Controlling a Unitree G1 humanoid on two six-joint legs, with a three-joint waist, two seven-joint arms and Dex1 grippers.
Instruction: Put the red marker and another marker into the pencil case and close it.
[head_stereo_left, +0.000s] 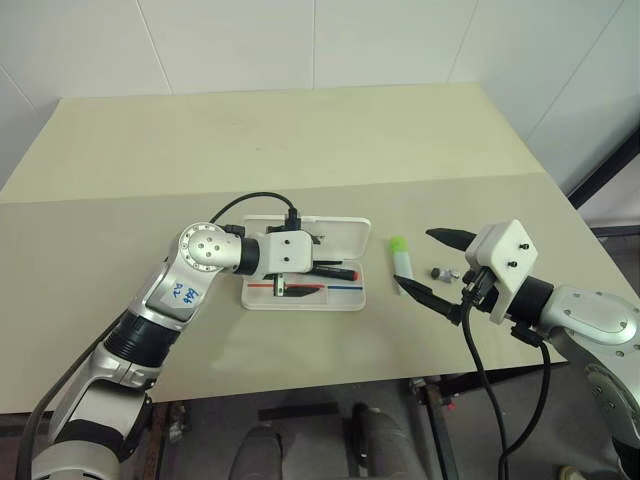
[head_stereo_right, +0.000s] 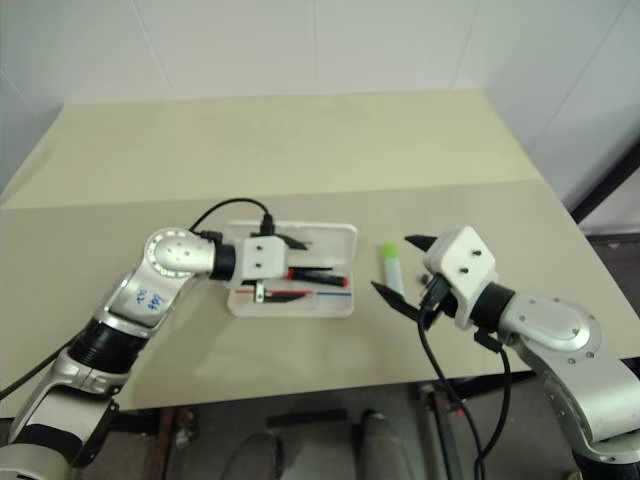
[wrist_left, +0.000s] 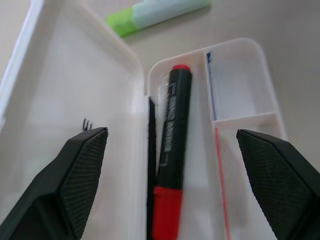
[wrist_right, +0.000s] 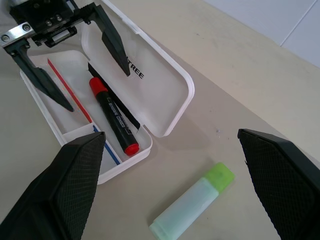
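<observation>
Nearest, the right gripper (head_stereo_left: 437, 268) is hovering with its jaws spread wide around nothing, the green-capped marker (head_stereo_left: 400, 264) lying loose on the table (head_stereo_left: 300, 130) just beside it. To pinch it well, close across the pale barrel. Farther on, the left gripper (head_stereo_right: 292, 267) is standing spread over the open pencil case (head_stereo_right: 330, 236), the red marker (wrist_right: 114, 115) lying inside.

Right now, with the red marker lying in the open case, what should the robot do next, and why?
Probably bring the open right gripper down onto the green-capped marker. It lies on the table beside the pencil case, while the red marker already rests inside and the left gripper stands open over it.
</observation>
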